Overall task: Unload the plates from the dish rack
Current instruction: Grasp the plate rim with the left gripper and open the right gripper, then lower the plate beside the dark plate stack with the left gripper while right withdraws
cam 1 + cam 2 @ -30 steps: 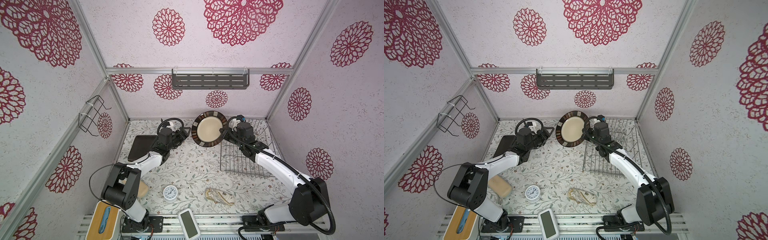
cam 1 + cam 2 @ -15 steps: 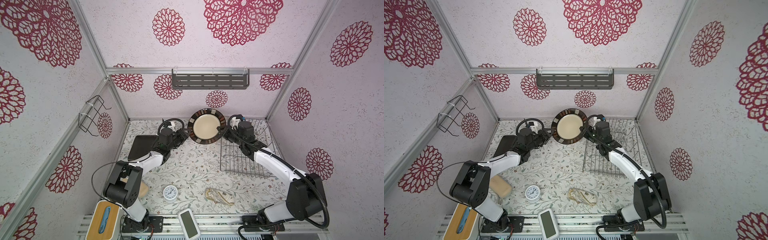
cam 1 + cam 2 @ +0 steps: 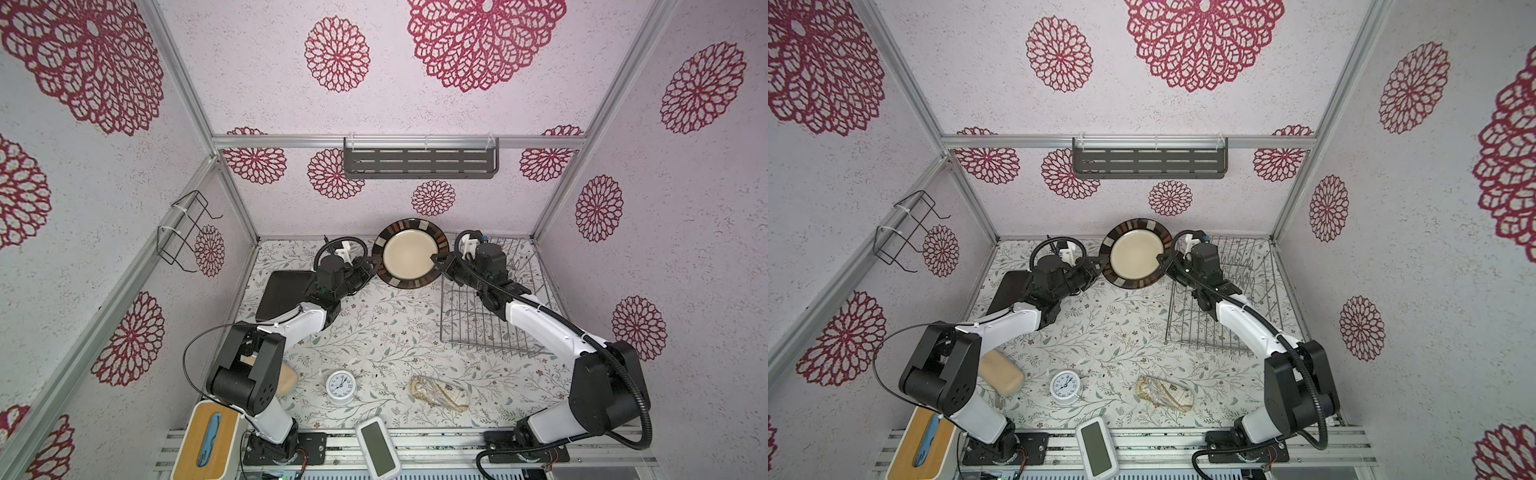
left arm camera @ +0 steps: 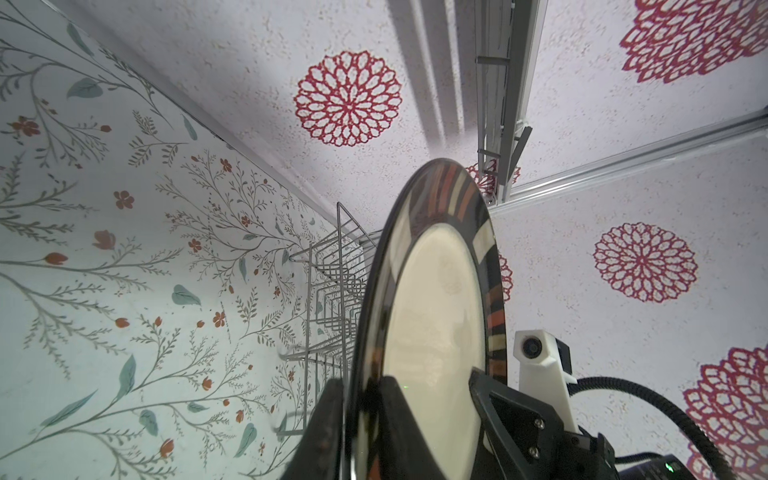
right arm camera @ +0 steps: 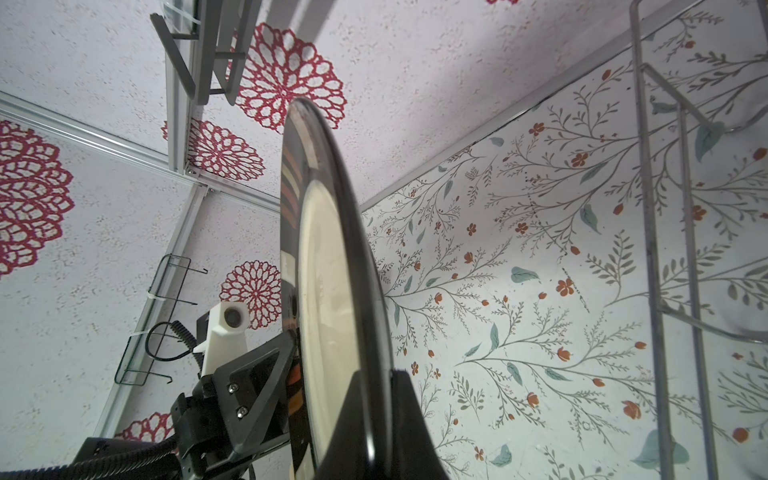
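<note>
**Operator:** At upper centre of both top views, what is the hazard?

**Technician:** Opposite rim edges of the round plate (image 3: 409, 254) are clamped by the left gripper (image 3: 371, 269) and the right gripper (image 3: 437, 261). Uneven pull could make it slip or crack.

**Operator:** What is in the dish rack (image 3: 490, 324), centre right?

**Technician:** No plate is visible in it. One dark square plate (image 3: 282, 291) lies at centre left.

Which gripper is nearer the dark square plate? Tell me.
Left. The left gripper, on the round plate's left rim, is near the dark square plate; the right gripper holds the opposite rim.

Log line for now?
round plate: midair, left of dish rack | right claw: shut on rim | left claw: shut on opposite rim
</note>
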You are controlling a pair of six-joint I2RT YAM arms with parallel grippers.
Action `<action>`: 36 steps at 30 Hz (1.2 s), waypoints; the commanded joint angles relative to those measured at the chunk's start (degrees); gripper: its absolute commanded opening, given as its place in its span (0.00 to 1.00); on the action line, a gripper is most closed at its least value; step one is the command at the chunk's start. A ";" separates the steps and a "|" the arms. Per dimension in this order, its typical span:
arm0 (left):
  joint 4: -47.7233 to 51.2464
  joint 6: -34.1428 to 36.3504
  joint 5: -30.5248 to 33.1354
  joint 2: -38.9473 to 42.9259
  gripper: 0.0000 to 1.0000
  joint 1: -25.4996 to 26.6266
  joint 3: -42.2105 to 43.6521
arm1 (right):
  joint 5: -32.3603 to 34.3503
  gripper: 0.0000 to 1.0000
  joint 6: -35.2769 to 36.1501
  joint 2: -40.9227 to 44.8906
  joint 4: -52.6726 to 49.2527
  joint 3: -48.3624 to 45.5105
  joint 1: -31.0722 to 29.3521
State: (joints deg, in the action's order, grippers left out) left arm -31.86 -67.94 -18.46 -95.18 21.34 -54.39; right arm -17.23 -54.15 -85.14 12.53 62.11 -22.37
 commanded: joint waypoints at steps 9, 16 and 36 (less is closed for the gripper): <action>-1.91 0.23 0.84 0.61 0.00 -0.34 1.43 | -7.70 0.29 -4.47 1.41 15.48 1.88 1.13; -5.01 -1.73 1.29 0.96 0.00 -1.00 2.94 | -8.50 0.61 -5.04 1.95 15.57 0.41 2.25; -4.20 -1.38 4.54 4.69 0.00 -3.98 7.61 | -7.10 0.76 -4.13 3.93 12.63 -2.90 6.35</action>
State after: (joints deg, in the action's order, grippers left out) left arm -28.38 -69.38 -14.26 -95.02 17.69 -45.65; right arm -23.79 -59.51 -83.40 22.13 58.43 -16.27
